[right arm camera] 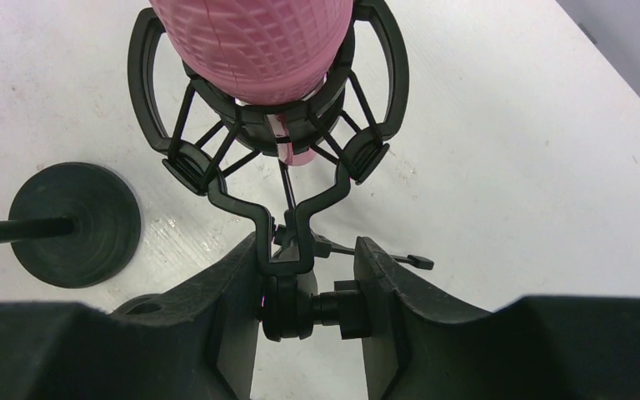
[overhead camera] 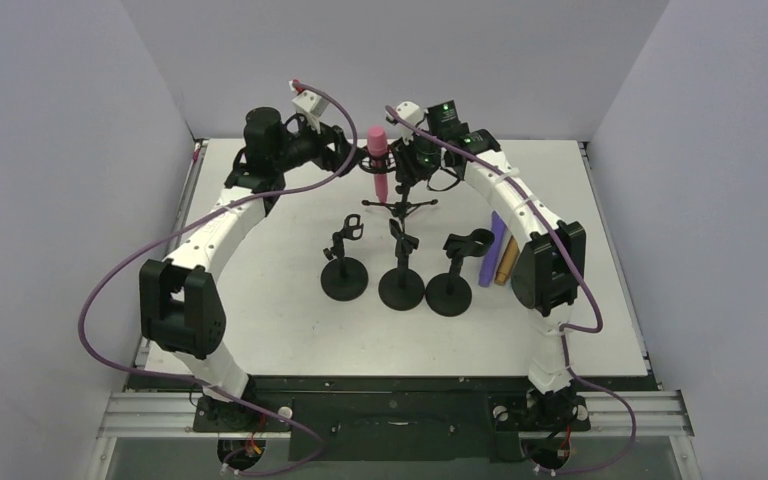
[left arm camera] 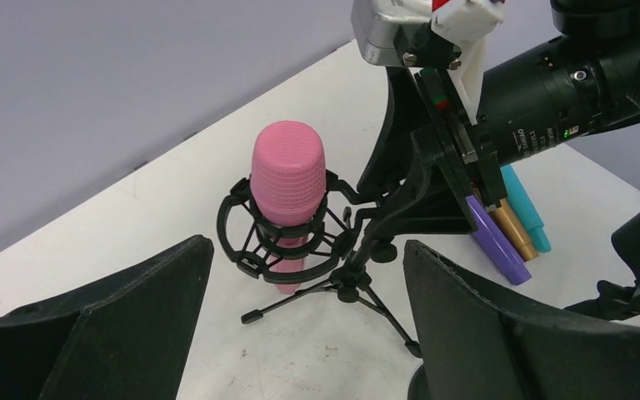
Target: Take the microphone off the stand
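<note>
We see the pink microphone (overhead camera: 377, 148) seated upright in the black shock mount (left arm camera: 333, 242) of a small tripod stand (overhead camera: 401, 207), at the far middle of the white desk (overhead camera: 260, 330); its head rises above the ring and its tail pokes out below.

The left arm (overhead camera: 215, 215) arches from its near-left base up and over to the far middle, wrist turned inward, so the left end effector (overhead camera: 345, 152) sits just left of the microphone. It is released: in its wrist view the two fingers (left arm camera: 133, 317) stand wide apart with the mount framed between them. They appear clear of it, though from above we cannot be sure.

The right arm (overhead camera: 535, 225) mirrors that curve from the near right. The right end effector (overhead camera: 412, 165) is clenched on the stand, its fingers (right arm camera: 233, 292) pressing either side of the pivot joint just under the mount.

Nearer to us, three bare round-based stands (overhead camera: 401, 280) stand in a row. To their right, just beside the right arm, several more microphones (overhead camera: 497, 250) lie together on the desk.
</note>
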Controlling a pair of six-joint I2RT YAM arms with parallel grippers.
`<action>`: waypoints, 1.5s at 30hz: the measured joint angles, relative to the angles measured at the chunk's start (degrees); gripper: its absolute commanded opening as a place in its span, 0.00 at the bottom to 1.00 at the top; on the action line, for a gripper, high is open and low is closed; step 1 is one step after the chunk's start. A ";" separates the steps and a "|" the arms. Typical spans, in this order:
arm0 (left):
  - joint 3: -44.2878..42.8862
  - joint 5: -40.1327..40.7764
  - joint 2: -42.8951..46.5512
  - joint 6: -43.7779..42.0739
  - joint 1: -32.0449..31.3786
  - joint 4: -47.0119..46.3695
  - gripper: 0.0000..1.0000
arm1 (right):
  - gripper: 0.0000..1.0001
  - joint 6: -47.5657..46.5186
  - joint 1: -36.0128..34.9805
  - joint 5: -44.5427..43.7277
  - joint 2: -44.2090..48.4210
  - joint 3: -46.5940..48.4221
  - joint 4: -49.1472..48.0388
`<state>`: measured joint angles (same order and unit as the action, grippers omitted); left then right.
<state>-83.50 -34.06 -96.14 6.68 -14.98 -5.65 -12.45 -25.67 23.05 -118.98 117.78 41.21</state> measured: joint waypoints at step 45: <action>0.24 -9.77 -8.37 -0.50 1.05 -12.24 0.30 | 0.00 -3.50 -5.55 -0.57 0.37 5.77 3.85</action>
<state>-83.26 -43.83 -104.51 6.17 -13.93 -17.89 -15.94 -31.22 22.48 -118.61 123.55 45.06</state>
